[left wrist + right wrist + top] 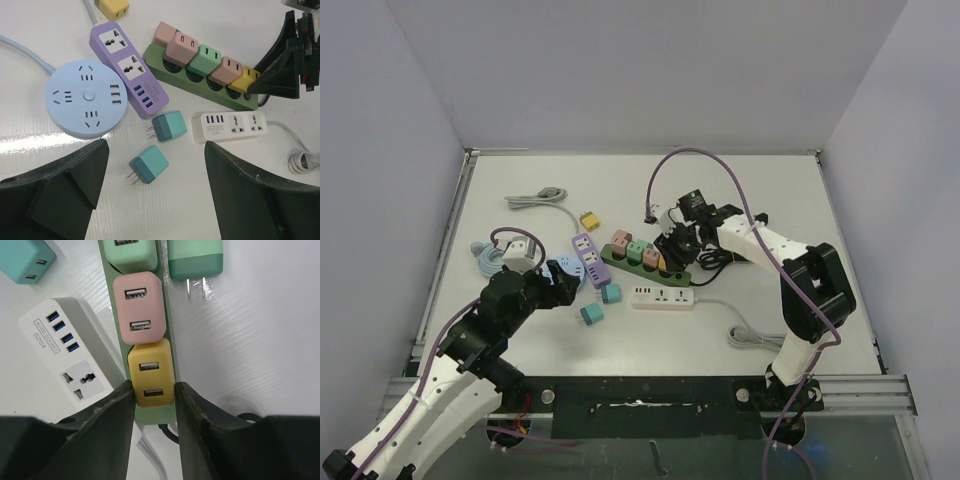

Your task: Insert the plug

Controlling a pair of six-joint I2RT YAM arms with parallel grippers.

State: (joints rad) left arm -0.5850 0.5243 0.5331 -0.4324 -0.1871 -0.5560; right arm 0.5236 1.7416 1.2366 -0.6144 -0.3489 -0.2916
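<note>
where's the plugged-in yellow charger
The yellow charger sits in the end socket of the green strip, beside the pink charger, held by the right gripper, central in right wrist view.

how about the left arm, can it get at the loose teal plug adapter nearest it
Probably yes: the left fingers are open, and the teal cube-shaped plug adapter lies loose on the white table just ahead between them, nothing over it.
</note>
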